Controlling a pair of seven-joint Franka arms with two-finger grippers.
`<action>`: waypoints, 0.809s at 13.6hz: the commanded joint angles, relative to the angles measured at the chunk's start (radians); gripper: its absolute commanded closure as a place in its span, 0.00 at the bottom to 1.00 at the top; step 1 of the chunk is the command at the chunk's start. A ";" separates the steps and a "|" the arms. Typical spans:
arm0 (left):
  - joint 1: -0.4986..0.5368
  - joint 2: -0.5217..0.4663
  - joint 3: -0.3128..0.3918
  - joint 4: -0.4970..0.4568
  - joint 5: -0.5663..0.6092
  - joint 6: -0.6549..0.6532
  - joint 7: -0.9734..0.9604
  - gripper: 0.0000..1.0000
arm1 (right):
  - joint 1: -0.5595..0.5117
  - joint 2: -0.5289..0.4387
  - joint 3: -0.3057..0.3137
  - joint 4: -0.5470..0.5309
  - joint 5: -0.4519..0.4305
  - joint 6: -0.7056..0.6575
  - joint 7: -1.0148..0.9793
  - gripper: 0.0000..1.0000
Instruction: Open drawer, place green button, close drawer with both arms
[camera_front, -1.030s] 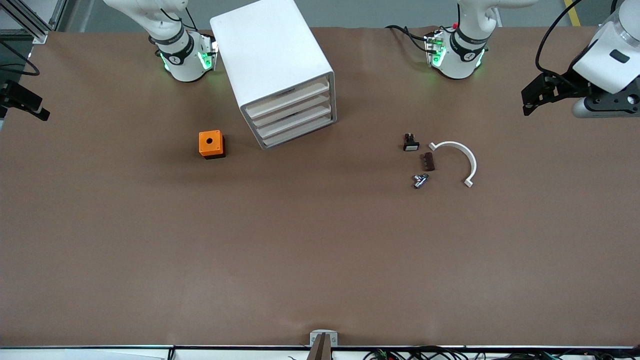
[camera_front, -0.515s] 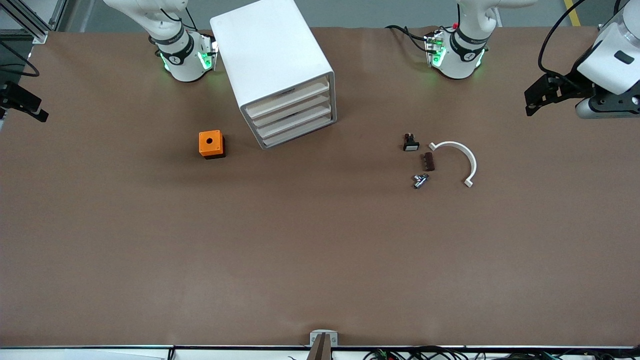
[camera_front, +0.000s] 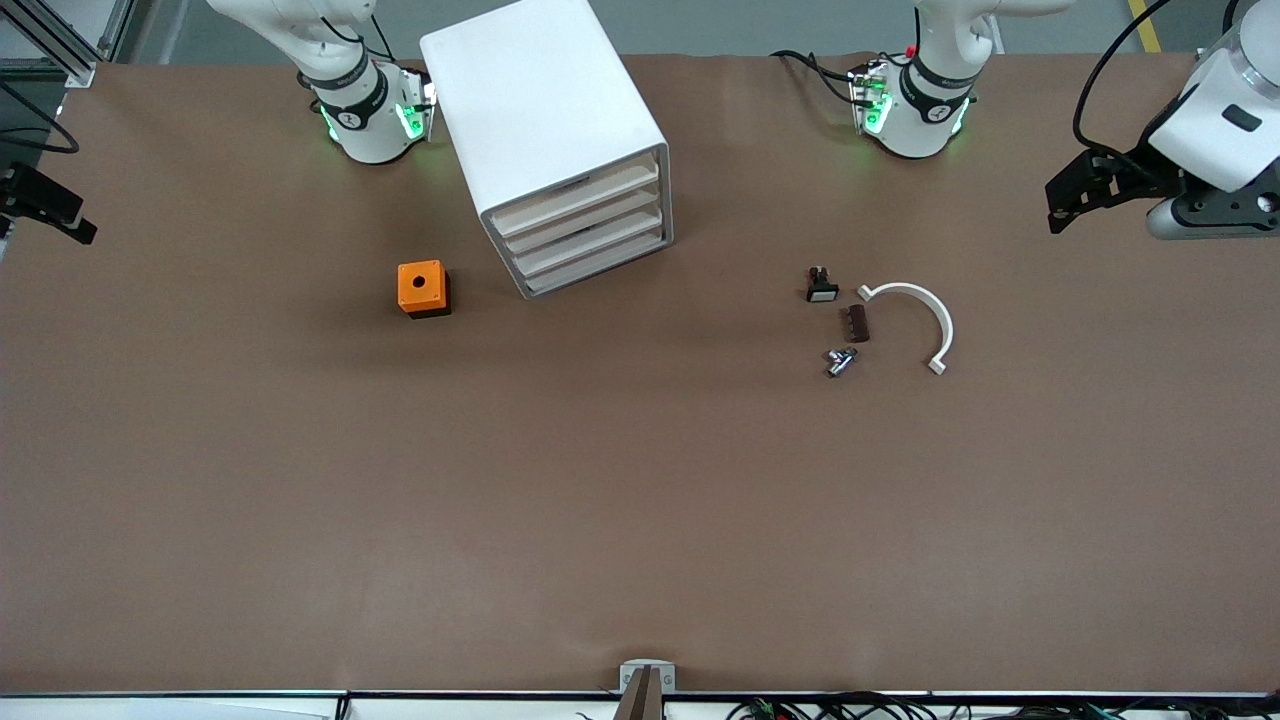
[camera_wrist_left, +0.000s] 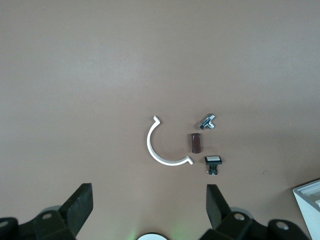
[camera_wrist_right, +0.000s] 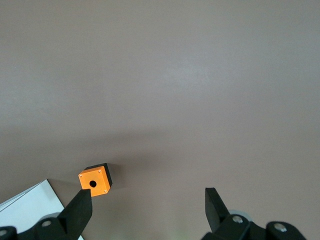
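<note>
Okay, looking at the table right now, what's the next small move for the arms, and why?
Probably bring the right gripper toward the front of the white cabinet to pull a lower drawer. All the drawers look shut, both grippers are open and empty, and the left gripper hangs high over the small parts. No green-capped button is clearly visible there; only a white-capped button shows.

Even, bright overhead light; soft shadows beside the cabinet; pictures sharp, no glare.

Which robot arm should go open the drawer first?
Probably the right: its base stands beside the white cabinet, whose drawers are all shut. Both the right gripper and left gripper hang open at the table's ends.
</note>
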 joint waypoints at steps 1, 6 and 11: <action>0.001 -0.029 -0.013 -0.062 0.007 0.037 0.017 0.00 | -0.006 -0.020 0.006 -0.014 -0.014 0.002 0.006 0.00; 0.065 -0.045 -0.014 -0.068 0.001 0.046 0.066 0.00 | -0.005 -0.018 0.008 -0.013 -0.014 0.006 0.007 0.00; 0.090 -0.054 -0.016 -0.057 -0.017 0.040 0.072 0.00 | -0.002 -0.018 0.009 -0.013 -0.014 0.008 0.007 0.00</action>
